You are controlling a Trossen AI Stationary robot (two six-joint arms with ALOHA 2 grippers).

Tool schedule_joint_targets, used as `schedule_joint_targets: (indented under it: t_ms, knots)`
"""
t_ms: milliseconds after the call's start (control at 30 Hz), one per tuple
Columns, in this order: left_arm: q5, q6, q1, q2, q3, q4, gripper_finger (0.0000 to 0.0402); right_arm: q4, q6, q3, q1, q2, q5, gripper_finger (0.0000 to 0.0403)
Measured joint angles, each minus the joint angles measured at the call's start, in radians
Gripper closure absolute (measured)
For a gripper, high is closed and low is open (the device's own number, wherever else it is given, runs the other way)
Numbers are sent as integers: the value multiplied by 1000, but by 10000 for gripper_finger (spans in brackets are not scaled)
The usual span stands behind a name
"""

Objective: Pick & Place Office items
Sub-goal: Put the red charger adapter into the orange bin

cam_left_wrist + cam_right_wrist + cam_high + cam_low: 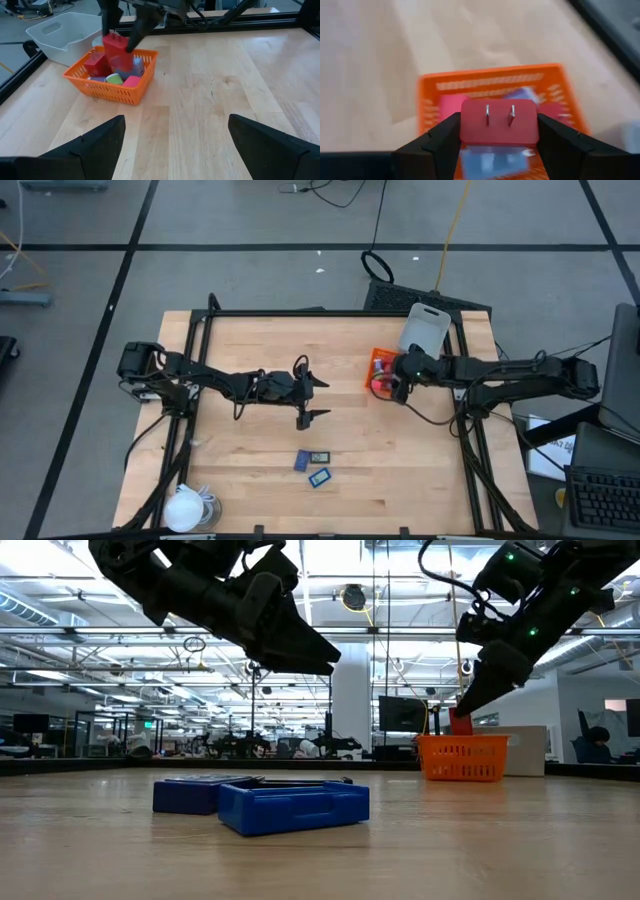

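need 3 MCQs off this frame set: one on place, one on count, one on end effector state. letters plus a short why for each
1. Where is the red block held by the right end effector?
A. Over the orange basket
B. On the table's front edge
C. Beside the white round lump

2. How many blue flat pieces lie on the bare table in the high view?
A. None
B. Three
C. Seven

3. What is the state of the left end effector?
A. Shut on a blue piece
B. Open, holding nothing
C. Shut on the basket rim

Answers:
1 A: the right wrist view shows the block between the fingers with the basket right behind it.
2 B: three small pieces sit clustered near the table's front middle.
3 B: the left wrist view shows its fingers wide apart with only wood between them.
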Motion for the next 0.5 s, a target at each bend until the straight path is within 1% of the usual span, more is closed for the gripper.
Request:
schedule_joint_targets:
  t_ms: [100, 233, 333, 467, 500]
  knots:
    - [0, -1, 0, 0, 0, -1, 43, 9, -9, -2, 0, 1, -11, 192]
    - [0, -1, 0, 0, 0, -1, 39, 14, -25, -2, 0, 0, 28, 196]
    - [0, -1, 0, 0, 0, -3, 43, 17, -27, -2, 0, -12, 57, 195]
    - [0, -1, 0, 0, 0, -2, 50, -6, -20, -2, 0, -30, 71, 192]
    - [0, -1, 0, 0, 0, -3, 50, -13, -20, -2, 0, -31, 90, 193]
